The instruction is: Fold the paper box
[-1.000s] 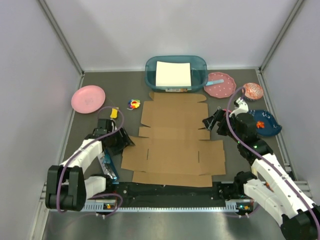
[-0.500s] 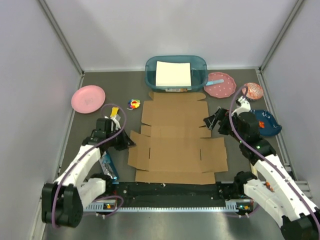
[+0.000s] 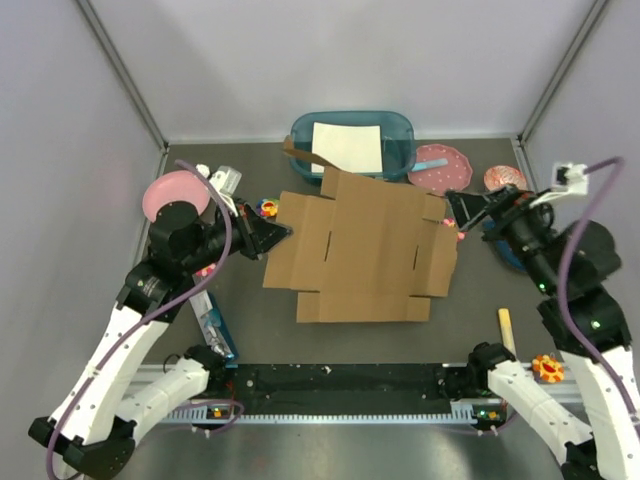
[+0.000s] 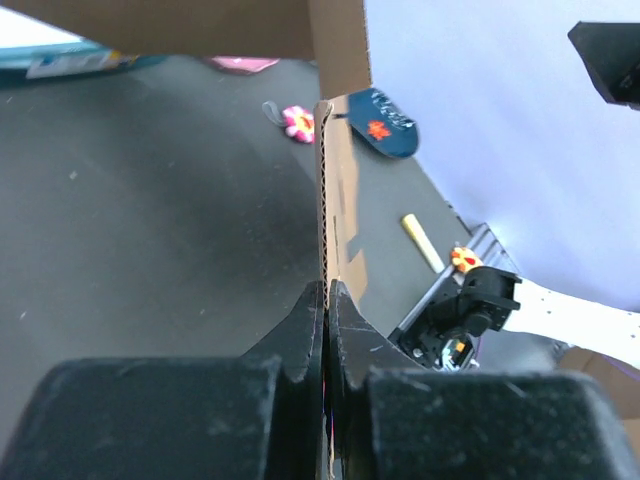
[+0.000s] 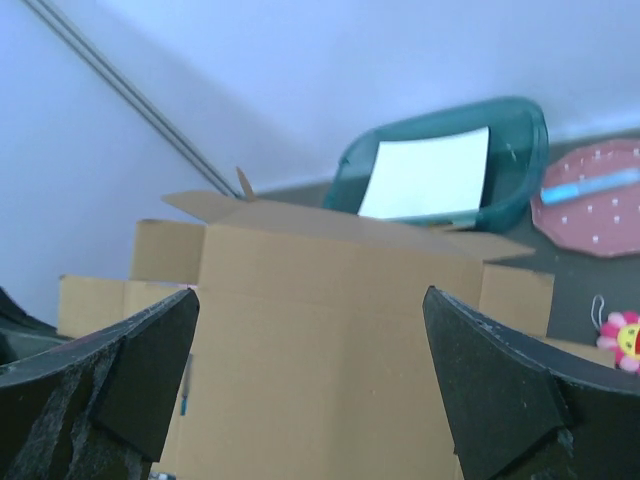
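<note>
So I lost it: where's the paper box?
The paper box is mid-table in the top view, its left edge pinched by the left gripper, near the teal bin.

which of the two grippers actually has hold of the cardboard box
The left gripper: its jaws are pinched shut on an edge of the cardboard box. The right gripper stands wide open to the right of the box, gripping nothing.

Mid-table (image 3: 255,335): paper box (image 3: 360,250), tilted, left edge pinched in left gripper (image 3: 280,233), right gripper (image 3: 455,212) near right edge. Behind box: bin (image 3: 400,135), sheet (image 3: 347,147) inside. Right of bin: right plate (image 3: 440,170). Back left, beside left arm: left plate (image 3: 170,190). Front right: stick (image 3: 506,328). Front left, near table edge: packet (image 3: 215,330).
</note>
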You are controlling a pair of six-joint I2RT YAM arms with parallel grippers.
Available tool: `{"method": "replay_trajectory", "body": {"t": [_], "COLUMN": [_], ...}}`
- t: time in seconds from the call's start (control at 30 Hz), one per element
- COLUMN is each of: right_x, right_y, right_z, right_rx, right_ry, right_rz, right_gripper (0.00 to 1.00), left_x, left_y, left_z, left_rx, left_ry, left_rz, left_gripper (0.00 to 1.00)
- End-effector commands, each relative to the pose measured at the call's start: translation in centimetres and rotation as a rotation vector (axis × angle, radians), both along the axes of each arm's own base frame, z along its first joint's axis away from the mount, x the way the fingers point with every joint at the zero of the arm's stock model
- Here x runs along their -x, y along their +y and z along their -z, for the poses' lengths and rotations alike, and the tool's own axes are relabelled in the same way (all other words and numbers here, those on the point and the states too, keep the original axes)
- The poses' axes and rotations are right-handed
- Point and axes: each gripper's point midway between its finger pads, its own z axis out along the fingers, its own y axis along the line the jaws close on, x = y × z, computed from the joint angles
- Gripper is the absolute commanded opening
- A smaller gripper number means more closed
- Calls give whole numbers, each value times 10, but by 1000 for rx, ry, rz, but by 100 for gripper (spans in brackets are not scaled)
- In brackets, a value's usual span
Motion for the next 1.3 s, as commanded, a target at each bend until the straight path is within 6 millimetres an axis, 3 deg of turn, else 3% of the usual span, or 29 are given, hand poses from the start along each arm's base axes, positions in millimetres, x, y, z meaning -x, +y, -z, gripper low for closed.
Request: {"method": "replay_trajectory", "body": {"t": [0.0,0.07,0.27,0.5,0.63,0.67,0.7,0.73,0.77,0.83,0.87,0.93,0.97,1.03,1.07,1.1,1.13,1.17,1.2,1.23,1.27], "right_x": [30,39,56,76,83,83,85,86,88,92,93,94,96,96,97,96,95,94,93,91,89], "right_y": [-17,-20,-23,-33,-34,-34,-35,-35,-34,-34,-35,-35,-36,-36,-36,-37,-36,-37,-36,-37,-36], "right_z": [-50,-61,-66,-88,-97,-96,-98,-99,-100,-98,-97,-92,-90,-84,-82,-79,-76,-74,-72,-68,-66], "right_rx": [4,-5,-28,-34,-31,-28,-30,-32,-31,-28,-26,-15,-14,-2,1,12,16,22,25,29,31], "right_ry": [-116,-141,-167,-221,-237,-234,-240,-242,-246,-244,-245,-237,-238,-226,-224,-222,-213,-207,-202,-193,-186], "right_rz": [25,26,15,28,23,22,23,17,13,5,4,5,3,4,4,6,6,8,8,12,13], "right_gripper": [96,96,95,95,95,95,95,95,95,95,95,95,95,95,95,95,96,96,95,95,95], "left_x": [14,21,43,66,47,26,19,12,-15,-33,-60,-86,-117,-147,-183,-194,-211,-235,-245,-257,-268], "left_y": [-16,-24,-49,-54,-64,-75,-82,-86,-96,-99,-94,-85,-72,-56,-42,-32,-26,-12,-9,-5,1], "left_z": [-55,-71,-115,-174,-173,-160,-151,-154,-119,-105,-84,-67,-48,-33,-2,14,10,29,32,28,36], "left_rx": [45,54,82,157,110,88,70,60,3,-30,-49,-68,-85,-135,-206,-283,-319,-372,-377,-375,-393], "left_ry": [-174,-218,-304,-443,-426,-377,-353,-348,-205,-167,-94,-70,-24,1,69,99,73,101,107,95,114], "left_rz": [124,185,394,464,463,452,482,498,507,553,530,504,447,372,262,214,156,67,31,-16,-67], "left_gripper": [0,0,0,0,0,0,0,0,0,0,0,0,0,0,0,0,1,6,15,29,49]}}
